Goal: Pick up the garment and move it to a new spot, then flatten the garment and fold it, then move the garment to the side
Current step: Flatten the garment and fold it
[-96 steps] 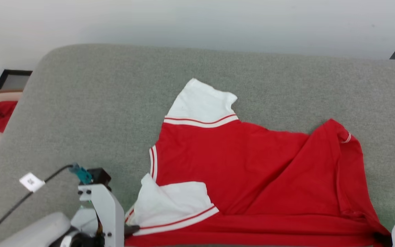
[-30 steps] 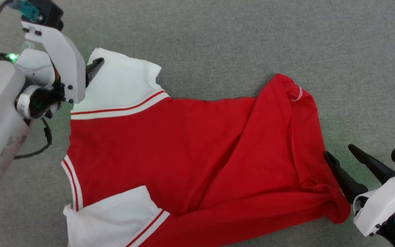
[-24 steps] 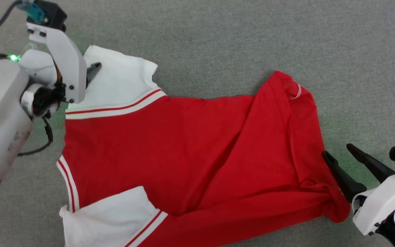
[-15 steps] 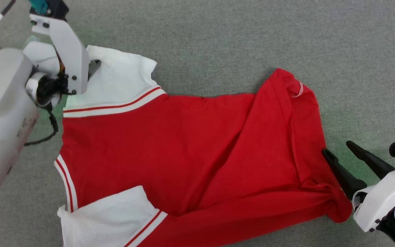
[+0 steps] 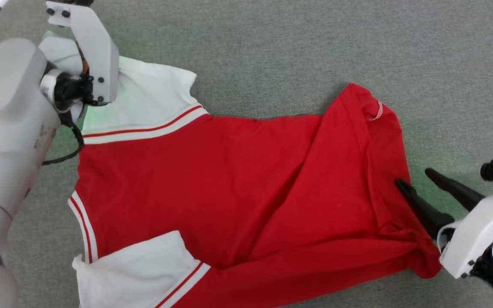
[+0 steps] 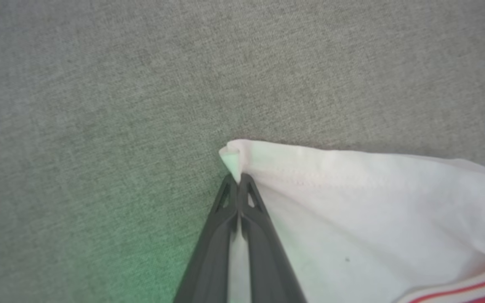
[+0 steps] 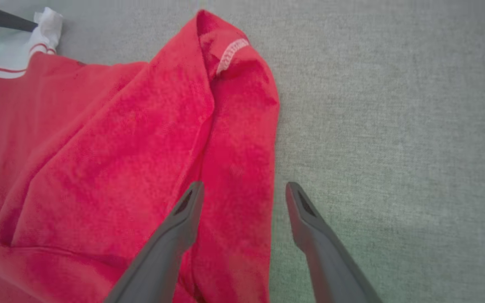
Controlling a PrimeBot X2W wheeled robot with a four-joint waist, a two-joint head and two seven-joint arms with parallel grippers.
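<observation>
One garment (image 5: pixel 238 184), red with white striped-trim sleeves, lies spread on the grey counter (image 5: pixel 272 51), its long axis running across the head view: sleeves toward the robot's left, hem toward its right. It is not yet flat. The right part is doubled over in a diagonal fold, and the near sleeve (image 5: pixel 135 265) is turned in over the red body. The far sleeve (image 5: pixel 152 102) lies open, and its outer corner is clamped in the left pincer (image 6: pixel 238 179), whose two dark fingers are pressed together on the white cloth. At the other end the hem edge (image 5: pixel 394 141) runs between the fingers of the right pincer (image 5: pixel 411 176), which stand apart: one finger is over the red cloth, the other over bare counter just beside it, and neither grips anything. The coming move likely turns on that straddle. The hem lies directly ahead of the right pincer, which is the nearer arm for it, so closing there would give a hold at each end of the long axis for pulling the fold out.
</observation>
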